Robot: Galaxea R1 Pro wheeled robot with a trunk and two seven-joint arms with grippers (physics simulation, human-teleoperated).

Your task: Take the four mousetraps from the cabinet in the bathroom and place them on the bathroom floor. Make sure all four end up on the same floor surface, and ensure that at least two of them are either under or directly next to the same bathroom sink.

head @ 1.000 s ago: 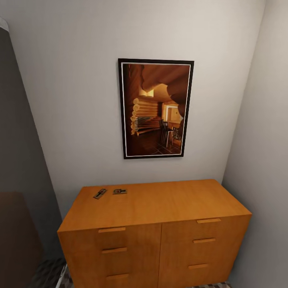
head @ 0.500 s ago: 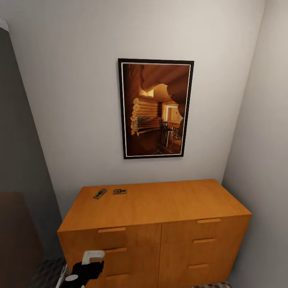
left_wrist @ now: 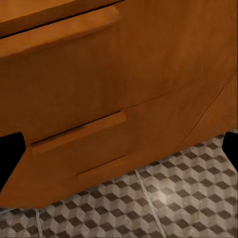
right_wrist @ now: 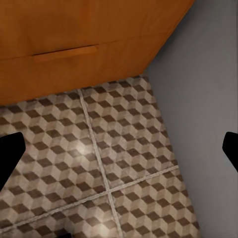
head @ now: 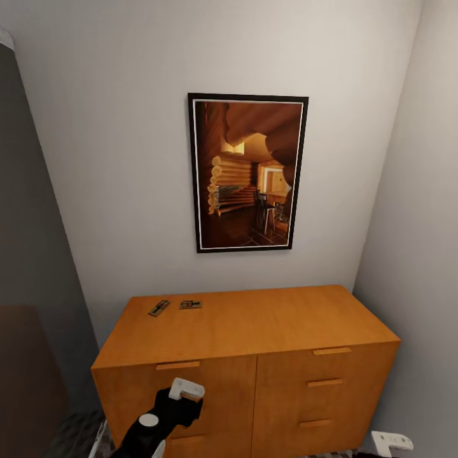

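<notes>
The left arm (head: 149, 429) is black and chunky, with a round grey cap on its side. At its end sits a white block with rounded corners. This is the left gripper (head: 186, 388), and it has a thin brown line on its face. The right gripper (head: 390, 442) is another white rounded block with a small dark hole in it. In both wrist views, the fingers (left_wrist: 10, 153) are flat black shapes with slanted edges.

Head camera faces cabinet (head: 245, 356) front-on; wrist cameras close, sharing cabinet, floor (right_wrist: 114, 168).
</notes>
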